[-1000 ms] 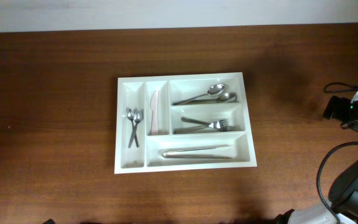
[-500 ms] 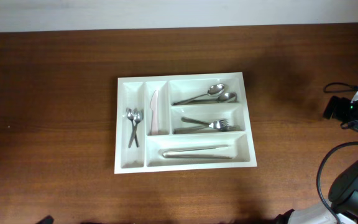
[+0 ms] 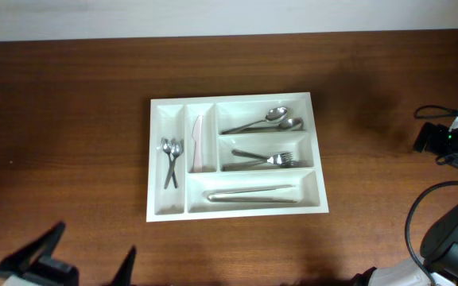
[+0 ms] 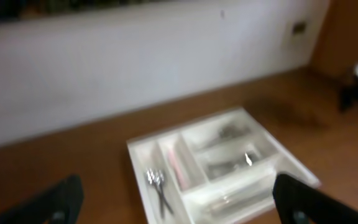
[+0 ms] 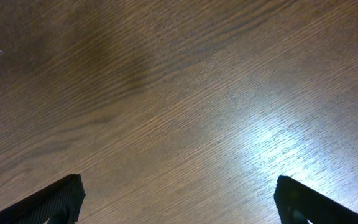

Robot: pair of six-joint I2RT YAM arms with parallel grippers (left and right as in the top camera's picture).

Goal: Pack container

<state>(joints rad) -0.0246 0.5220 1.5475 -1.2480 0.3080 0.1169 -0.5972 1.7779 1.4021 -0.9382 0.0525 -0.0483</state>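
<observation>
The container [image 3: 169, 202], a white five-compartment tray, lies flat mid-table. It holds small spoons [image 3: 171, 159], a white knife [image 3: 198, 143], two large spoons [image 3: 265, 121], forks [image 3: 265, 160] and long knives [image 3: 253, 194]. My left gripper [image 3: 82, 258] hangs open and empty at the table's front left, well short of the tray. In the blurred left wrist view the left gripper [image 4: 179, 205] faces the container [image 4: 185, 126], which lies between and beyond its fingers. My right gripper [image 5: 179, 205] is open over bare wood and holds nothing.
The brown wooden table [image 3: 70, 119] surrounds the tray on all sides. The right arm's wrist and black cables [image 3: 444, 143] sit at the right edge. A white wall [image 4: 135, 56] runs along the table's far side.
My left gripper has come into the overhead view at the bottom left. The tray, its cutlery and the right arm have not moved.
</observation>
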